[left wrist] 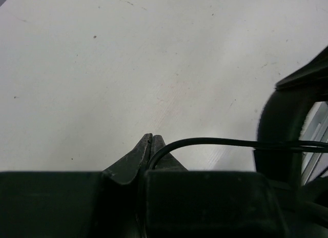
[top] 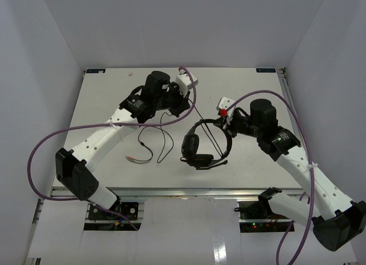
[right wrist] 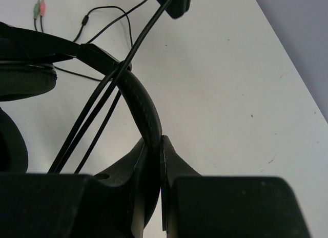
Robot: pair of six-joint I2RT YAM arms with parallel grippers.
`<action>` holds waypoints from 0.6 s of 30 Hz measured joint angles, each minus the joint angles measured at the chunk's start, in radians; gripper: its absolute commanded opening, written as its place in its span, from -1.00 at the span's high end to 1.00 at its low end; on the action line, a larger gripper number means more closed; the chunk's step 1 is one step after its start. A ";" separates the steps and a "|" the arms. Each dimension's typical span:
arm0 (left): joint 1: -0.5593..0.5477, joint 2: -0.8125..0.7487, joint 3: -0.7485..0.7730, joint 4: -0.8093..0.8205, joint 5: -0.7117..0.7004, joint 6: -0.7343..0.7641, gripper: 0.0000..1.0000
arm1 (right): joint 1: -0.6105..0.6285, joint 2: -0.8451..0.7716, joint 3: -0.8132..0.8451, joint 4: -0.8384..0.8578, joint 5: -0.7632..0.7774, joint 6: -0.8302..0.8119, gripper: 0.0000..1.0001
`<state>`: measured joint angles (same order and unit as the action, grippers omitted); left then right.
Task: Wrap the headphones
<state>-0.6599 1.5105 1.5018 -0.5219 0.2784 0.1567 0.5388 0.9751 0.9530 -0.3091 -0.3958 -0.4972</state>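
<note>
Hold the cable point(left wrist: 215, 141) taut as you carry the next turn across the headband point(right wrist: 145, 107), because slack would likely let the strands lying over it slide. Your left claw point(left wrist: 151, 139) is pinched closed on the cable, which runs off to its right toward the headband. Your right claw point(right wrist: 152, 141) is clamped on the headband, so the headphones point(top: 200, 144) sit just ahead of its fingers. The plug end point(top: 131, 157) lies loose on the table point(top: 114, 93), well away from both claws.
</note>
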 measured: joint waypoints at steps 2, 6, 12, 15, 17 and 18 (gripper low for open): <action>0.017 0.001 -0.041 0.028 0.013 -0.005 0.89 | 0.000 0.001 0.033 -0.027 -0.023 0.011 0.85; 0.035 0.014 -0.093 0.079 0.065 -0.028 0.77 | 0.000 0.013 0.124 -0.054 -0.072 0.053 0.85; 0.036 -0.006 -0.215 0.255 0.169 -0.101 0.53 | -0.005 0.036 0.214 -0.072 -0.079 0.130 0.85; 0.043 -0.059 -0.356 0.360 0.211 -0.160 0.42 | -0.011 0.054 0.259 -0.087 -0.079 0.164 0.85; 0.046 -0.097 -0.448 0.442 0.242 -0.207 0.39 | -0.020 0.067 0.291 -0.089 -0.079 0.189 0.85; 0.048 -0.118 -0.489 0.482 0.257 -0.230 0.37 | -0.027 0.073 0.308 -0.091 -0.081 0.199 0.85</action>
<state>-0.6120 1.3924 1.0126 -0.0400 0.5353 -0.0735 0.5115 1.0483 1.2610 -0.3996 -0.4769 -0.2979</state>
